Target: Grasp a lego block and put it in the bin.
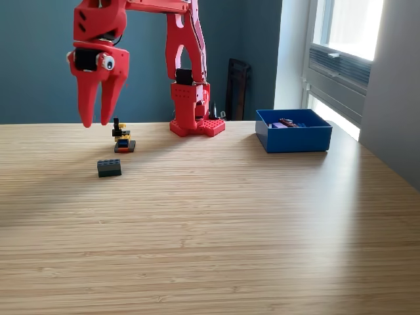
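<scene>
The red gripper (96,122) hangs above the wooden table (216,223) near its far edge, jaws narrowly parted and holding nothing. Below it, a dark grey lego block (109,167) lies on the table, with a small stacked lego figure (122,139) just behind. The blue bin (293,130) sits toward the exterior view's right, near the far edge, with small pieces inside.
</scene>
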Robot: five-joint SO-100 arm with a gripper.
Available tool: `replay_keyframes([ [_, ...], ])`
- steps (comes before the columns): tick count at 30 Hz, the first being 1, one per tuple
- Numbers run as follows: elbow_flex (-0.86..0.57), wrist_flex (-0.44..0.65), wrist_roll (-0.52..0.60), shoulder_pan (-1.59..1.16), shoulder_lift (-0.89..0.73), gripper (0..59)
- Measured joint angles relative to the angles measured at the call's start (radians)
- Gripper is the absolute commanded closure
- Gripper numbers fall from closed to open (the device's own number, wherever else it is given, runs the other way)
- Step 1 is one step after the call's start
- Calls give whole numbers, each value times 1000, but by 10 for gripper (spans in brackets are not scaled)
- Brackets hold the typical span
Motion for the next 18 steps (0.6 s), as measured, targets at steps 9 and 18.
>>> replay_keyframes([
  [9, -23, -2, 77, 256, 0, 463],
  [18, 282, -163, 66, 407, 0, 450],
])
